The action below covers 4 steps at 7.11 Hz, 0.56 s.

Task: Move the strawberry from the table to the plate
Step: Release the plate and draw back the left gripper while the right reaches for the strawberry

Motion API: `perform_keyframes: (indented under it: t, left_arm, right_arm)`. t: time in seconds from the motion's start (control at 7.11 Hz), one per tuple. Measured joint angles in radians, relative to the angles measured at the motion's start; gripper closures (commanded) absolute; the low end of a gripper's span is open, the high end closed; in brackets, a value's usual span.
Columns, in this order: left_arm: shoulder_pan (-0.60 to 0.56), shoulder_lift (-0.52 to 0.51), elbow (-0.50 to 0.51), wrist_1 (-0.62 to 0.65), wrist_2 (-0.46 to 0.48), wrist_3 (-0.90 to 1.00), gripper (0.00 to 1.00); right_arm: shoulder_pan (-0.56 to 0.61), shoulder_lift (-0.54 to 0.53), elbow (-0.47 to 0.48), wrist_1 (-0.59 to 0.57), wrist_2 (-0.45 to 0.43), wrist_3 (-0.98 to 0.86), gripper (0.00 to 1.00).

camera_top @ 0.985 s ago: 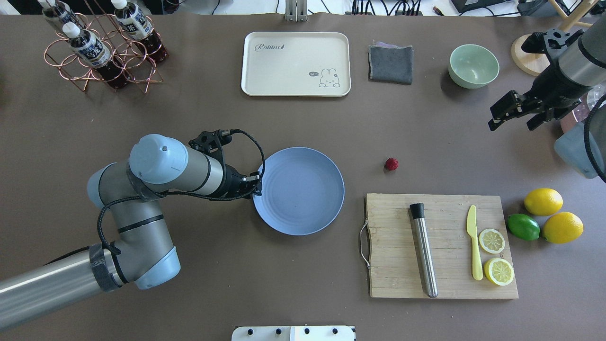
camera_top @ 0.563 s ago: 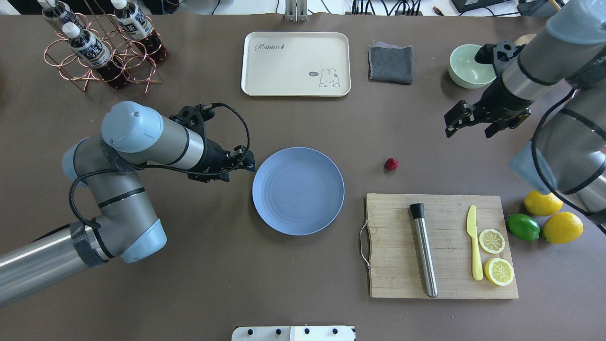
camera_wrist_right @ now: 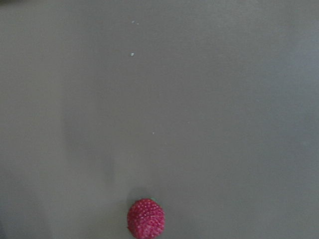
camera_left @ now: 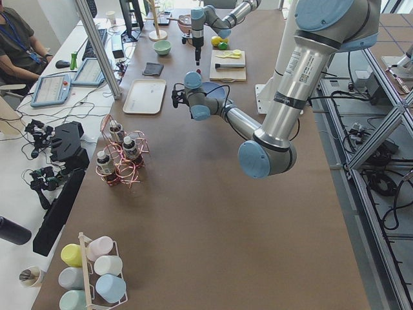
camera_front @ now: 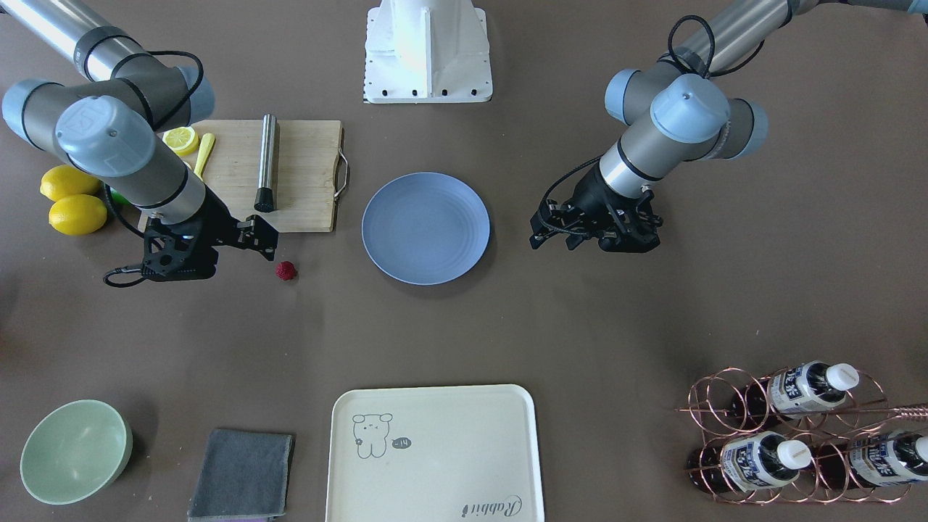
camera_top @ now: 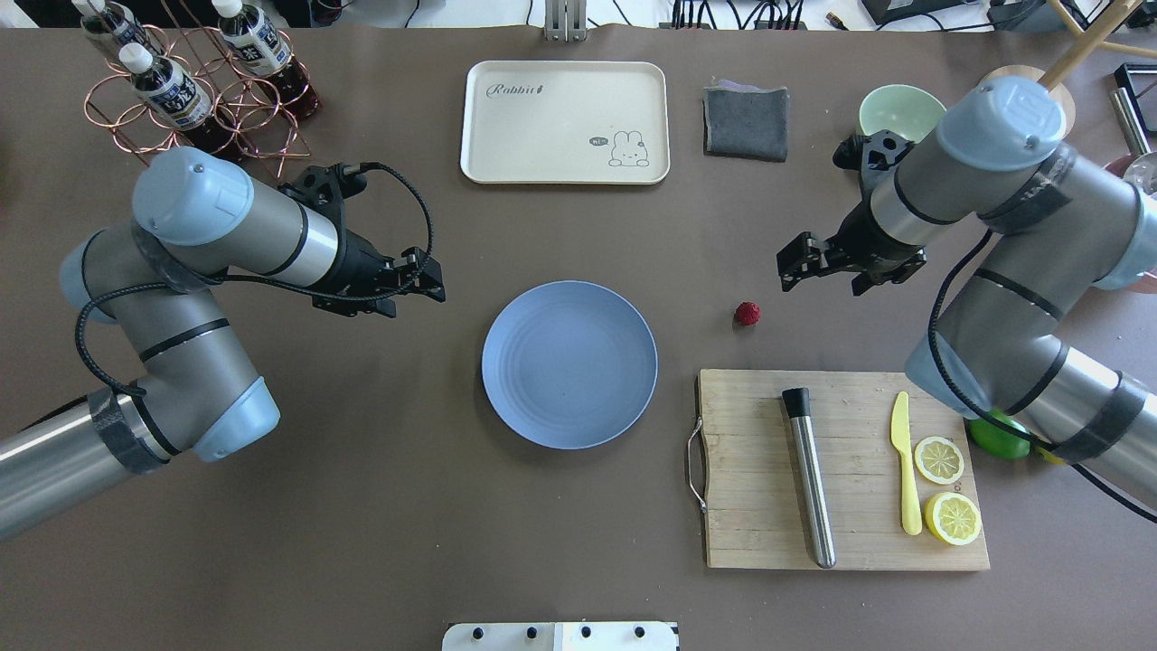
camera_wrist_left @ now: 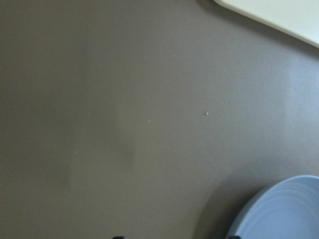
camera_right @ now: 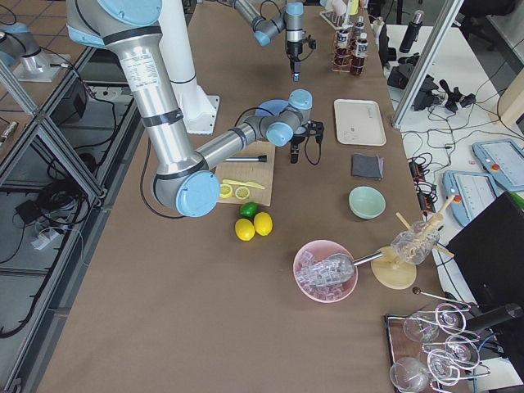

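Observation:
The strawberry lies on the brown table, right of the plate and apart from it. In the overhead view my right gripper hovers open just right of and beyond the berry, holding nothing. The right wrist view shows the strawberry at its bottom edge. My left gripper is open and empty, left of the plate's far rim. A piece of the plate shows in the left wrist view's lower right corner.
A wooden cutting board with a metal rod, yellow knife and lemon slices lies just nearer than the strawberry. A cream tray, grey cloth, green bowl and bottle rack line the far side.
My right arm swung in from the far right to just beside the strawberry. My left gripper drew back from the plate's left rim, leftward and farther away. Berry and plate stayed put.

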Motion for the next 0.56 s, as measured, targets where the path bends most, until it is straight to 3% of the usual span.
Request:
perform_keyframes:
  t: [0.28,0.56]
  left_arm:
    - [-0.005,0.001,-0.001,0.015,-0.004,0.004,0.24]
    - [-0.005,0.002,-0.002,0.018,-0.004,0.004,0.22]
  right_arm:
    - [-0.040,0.027,-0.034,0.007,-0.046,0.012,0.21]
    - [-0.048,0.051,-0.066,0.008,-0.059,0.013,0.55]
